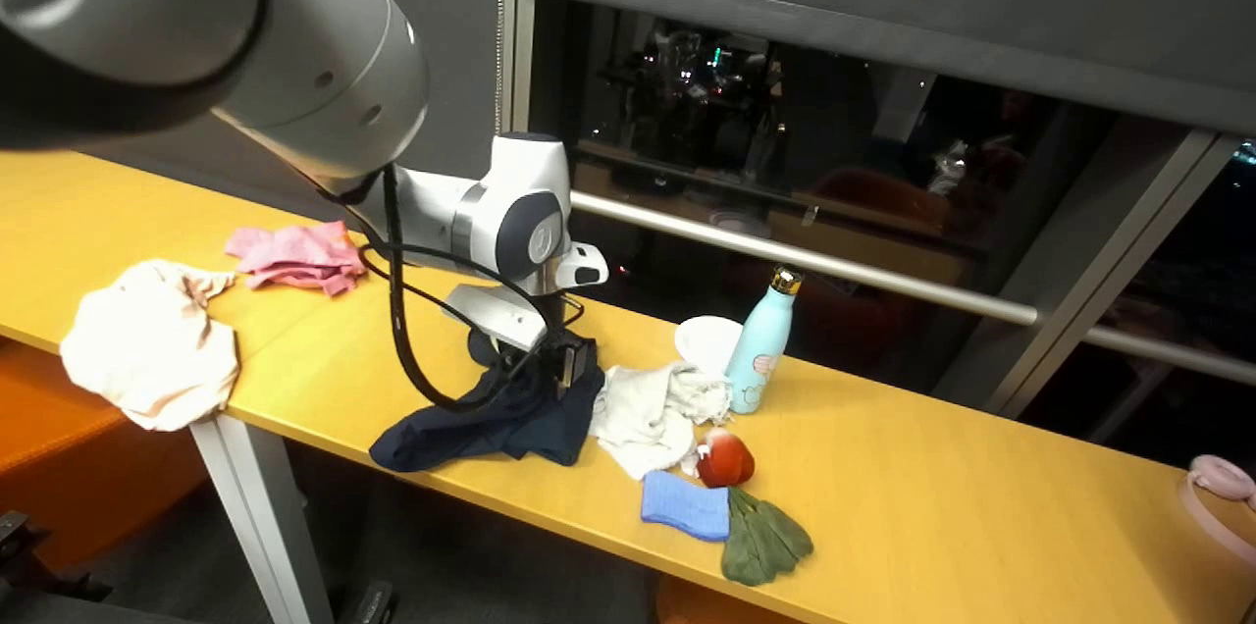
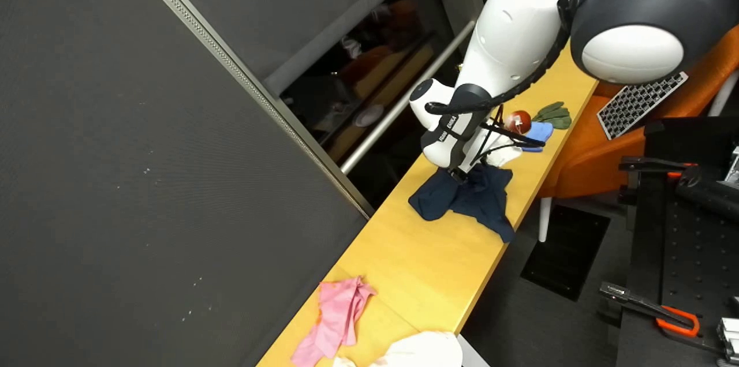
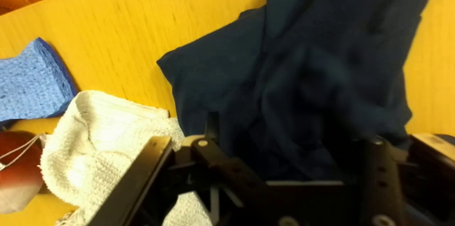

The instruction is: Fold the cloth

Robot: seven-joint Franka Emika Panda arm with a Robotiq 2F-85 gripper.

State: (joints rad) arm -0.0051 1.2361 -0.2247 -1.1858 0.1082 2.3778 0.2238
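Observation:
The dark navy-blue cloth (image 1: pixel 461 433) lies rumpled on the yellow table, with a flap toward the front edge in an exterior view. It also lies under the gripper in an exterior view (image 2: pixel 482 202) and fills the middle and right of the wrist view (image 3: pixel 220 66). My gripper (image 3: pixel 275 130) points down at the cloth, its two fingers wide apart with dark folds between and beneath them. The right finger is dark and blurred against a raised fold, so contact there cannot be told. The gripper also shows low over the cloth in both exterior views (image 1: pixel 564 364) (image 2: pixel 460 175).
A cream-white towel (image 1: pixel 643 413) lies against the cloth. Near it are a red ball (image 1: pixel 726 460), a blue sponge (image 1: pixel 685 504), a green cloth (image 1: pixel 760 538), a bottle (image 1: pixel 760 349) and a white bowl (image 1: pixel 705 339). A pink cloth (image 1: pixel 299 256) and a pale cloth (image 1: pixel 152 344) lie at the left.

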